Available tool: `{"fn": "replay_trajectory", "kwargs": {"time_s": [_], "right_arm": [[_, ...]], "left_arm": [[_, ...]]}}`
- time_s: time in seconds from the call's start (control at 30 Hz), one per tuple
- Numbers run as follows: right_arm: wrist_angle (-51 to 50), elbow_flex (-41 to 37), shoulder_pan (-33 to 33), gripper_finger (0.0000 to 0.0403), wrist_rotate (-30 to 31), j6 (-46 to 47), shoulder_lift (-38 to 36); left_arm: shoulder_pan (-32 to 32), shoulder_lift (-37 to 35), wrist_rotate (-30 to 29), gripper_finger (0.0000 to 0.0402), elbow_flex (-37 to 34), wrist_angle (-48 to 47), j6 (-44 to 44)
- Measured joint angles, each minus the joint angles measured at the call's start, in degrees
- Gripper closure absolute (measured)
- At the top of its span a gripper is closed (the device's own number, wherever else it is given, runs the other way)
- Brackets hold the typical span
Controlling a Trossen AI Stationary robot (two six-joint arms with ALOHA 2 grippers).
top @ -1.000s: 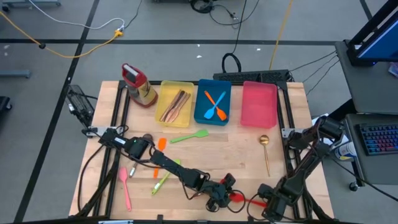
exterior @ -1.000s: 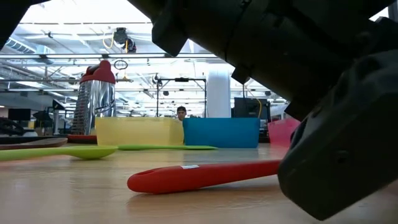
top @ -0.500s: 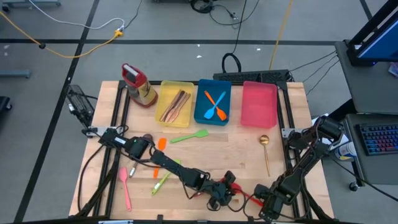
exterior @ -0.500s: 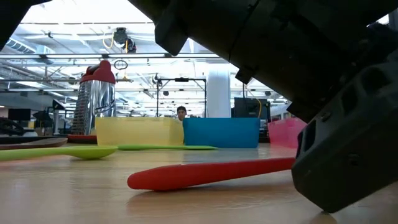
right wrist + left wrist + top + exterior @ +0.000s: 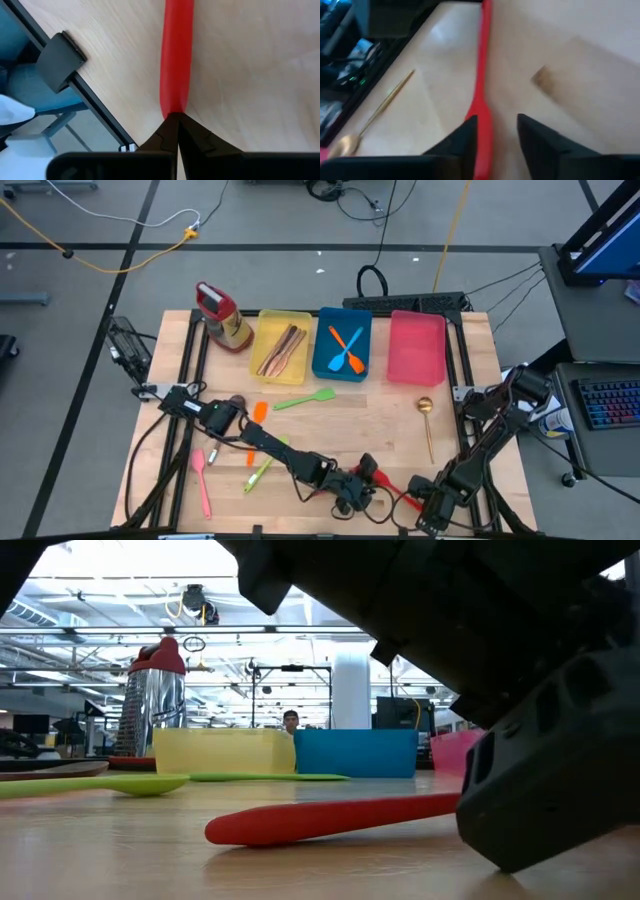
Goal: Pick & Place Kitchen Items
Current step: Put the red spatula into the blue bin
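Observation:
A red plastic utensil (image 5: pixel 397 491) lies near the table's front edge, right of centre. My right gripper (image 5: pixel 424 507) is shut on its right end. My left gripper (image 5: pixel 366 479) is open over its left, wider end, and in the left wrist view (image 5: pixel 495 137) a finger stands on either side of the utensil (image 5: pixel 482 90). In the low view another red utensil's handle end (image 5: pixel 218 831) rests on the wood with nothing on it. Other utensils lie spread over the table's left and middle. My right gripper pinches the tip of the red utensil's handle (image 5: pixel 173 110) between its two fingertips (image 5: pixel 167 131). The fingers point nearly straight down onto the handle's tip. The handle end sits slightly raised (image 5: pixel 440 805), while the other end rests on the table.
At the back stand a yellow tray (image 5: pixel 283 348) with brown wooden spoons, a blue tray (image 5: pixel 343 350) with orange spatulas, a pink tray (image 5: pixel 416 347) and a red-topped metal grater (image 5: pixel 224 315). A green spatula (image 5: pixel 305 398), orange, green and pink utensils (image 5: pixel 203 480) and a gold spoon (image 5: pixel 427 425) lie loose.
My right gripper has shifted a little toward the table's left, holding the red utensil's handle. The handle end has stayed at about the same height while the wide end stays on the wood. My left gripper has moved a little toward the far edge.

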Motion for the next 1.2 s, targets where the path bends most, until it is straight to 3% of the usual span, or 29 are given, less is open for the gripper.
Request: {"fn": "replay_trajectory", "kwargs": {"time_s": [0.13,0.23,0.57,0.7,0.87,1.0,1.2], "right_arm": [[5.1,-2.6,0.0,0.0403,-0.5,0.1,-0.1],[5.7,-3.1,0.0,0.0403,-0.6,0.1,-0.2],[6.1,-3.2,0.1,0.0403,-0.5,-0.8,0.0],[6.2,-3.2,0.1,0.0403,-0.5,-0.8,0.0],[6.6,-3.2,0.0,0.0403,-0.6,-0.7,0.0],[6.8,-3.2,-0.2,0.0403,-0.8,-0.7,0.0],[6.9,-3.2,-0.3,0.0403,-0.8,-1.2,0.0]], "left_arm": [[0.1,-0.1,-3.7,0.0210,0.1,-0.6,1.4],[1.0,-0.1,-2.2,0.0198,0.1,-0.6,1.4],[2.8,-0.1,1.7,0.0254,0.1,-3.3,4.3],[2.7,-0.1,8.0,0.0252,0.1,-5.2,6.7],[4.1,-0.1,9.2,0.0210,0.0,-5.4,5.5],[6.3,0.0,16.1,0.0182,0.0,-6.0,4.9],[9.0,0.1,24.0,0.0177,0.1,-7.8,2.3]]}}
